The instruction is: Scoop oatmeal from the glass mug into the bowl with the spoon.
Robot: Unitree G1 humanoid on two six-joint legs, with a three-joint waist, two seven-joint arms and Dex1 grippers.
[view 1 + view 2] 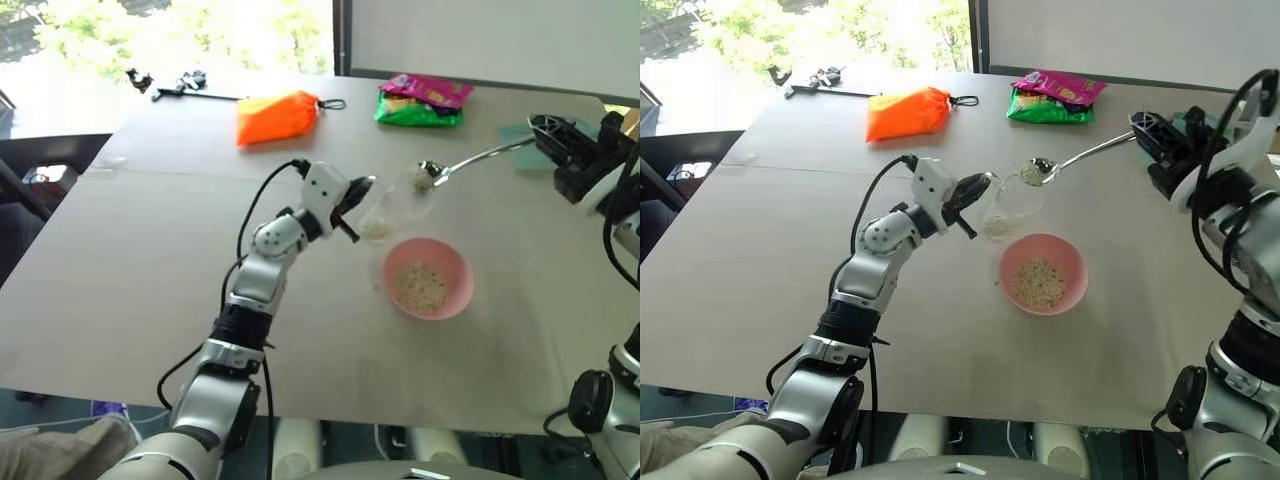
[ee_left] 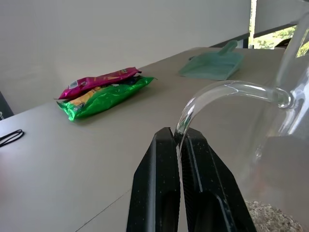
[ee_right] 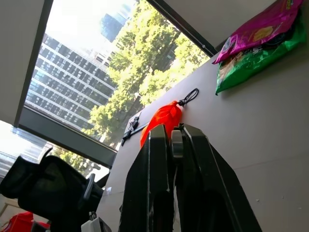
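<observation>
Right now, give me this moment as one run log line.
left gripper: shut on glass mug handle | right gripper: shut on spoon, oatmeal loaded, above mug | bowl: some oatmeal

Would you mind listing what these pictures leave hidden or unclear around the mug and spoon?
- Spoon handle end: right wrist view, buried between the right gripper fingers.
- Glass mug rim and body: left wrist view, cut off at the edge beyond its handle.
- Oatmeal depth in the mug: eye views, too small.
- Snack packet wording: eye views and left wrist view, too small; right wrist view, cut off at the edge.
</observation>
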